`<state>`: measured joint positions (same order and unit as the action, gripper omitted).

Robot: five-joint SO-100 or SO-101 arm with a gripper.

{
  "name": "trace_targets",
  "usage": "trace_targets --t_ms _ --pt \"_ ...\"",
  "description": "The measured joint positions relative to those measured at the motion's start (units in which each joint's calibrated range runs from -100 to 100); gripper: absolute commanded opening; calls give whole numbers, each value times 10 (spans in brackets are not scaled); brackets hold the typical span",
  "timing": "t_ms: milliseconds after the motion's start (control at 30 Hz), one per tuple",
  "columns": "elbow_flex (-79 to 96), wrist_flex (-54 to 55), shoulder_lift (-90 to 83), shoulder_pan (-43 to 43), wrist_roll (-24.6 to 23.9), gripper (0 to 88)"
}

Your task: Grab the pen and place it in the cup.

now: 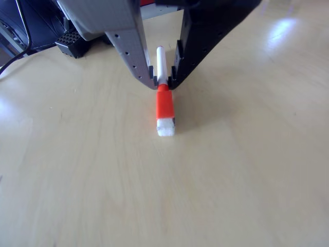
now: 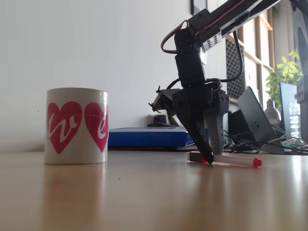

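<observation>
The pen lies flat on the pale wooden table, its orange-red section and white end tip pointing toward the camera in the other view. My gripper straddles the white barrel just behind the orange section. The grey finger is on the left and the black finger on the right, both closed in against the barrel. In the fixed view the gripper points down onto the pen, which rests on the tabletop. The cup, a white mug with pink hearts, stands upright well to the left of the gripper.
A flat blue box lies behind, between cup and arm. A laptop, cables and a plant crowd the right background. A black vented block and a cable sit at the table's far left in the other view.
</observation>
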<state>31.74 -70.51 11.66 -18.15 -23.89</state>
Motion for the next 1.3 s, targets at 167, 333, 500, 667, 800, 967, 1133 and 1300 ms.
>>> trace_targets --t_ms 167,333,500,667,800,967,1133,1300 --pt "0 0 0 0 0 10" --pt "0 0 -1 0 0 10" --pt "15 9 -65 -1 7 10" --pt "16 -27 -202 4 46 10" --pt "16 -53 -296 4 64 10" --pt "17 -57 -389 4 77 10" --pt "17 9 -477 4 91 10" --pt "29 130 -552 4 96 10"
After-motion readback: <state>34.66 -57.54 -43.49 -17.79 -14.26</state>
